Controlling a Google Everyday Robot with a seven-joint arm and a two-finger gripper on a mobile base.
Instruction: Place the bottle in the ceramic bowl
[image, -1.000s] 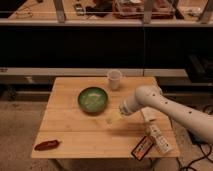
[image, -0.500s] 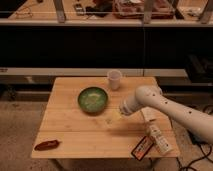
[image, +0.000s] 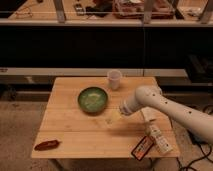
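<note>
The green ceramic bowl (image: 93, 99) sits on the wooden table (image: 75, 130), left of centre, and holds nothing. My gripper (image: 113, 118) is just right of the bowl, low over the table top and tilted in line with my arm. It is at the tip of the white arm that comes in from the right. The gripper's tip merges with the wood behind it, so I cannot say whether it is open or whether it holds anything.
A pale cup (image: 114, 79) stands near the table's back edge, behind my gripper. A flat white packet (image: 159, 137) and an orange-black packet (image: 142, 147) lie at the front right corner. A red-brown item (image: 47, 145) lies at the front left.
</note>
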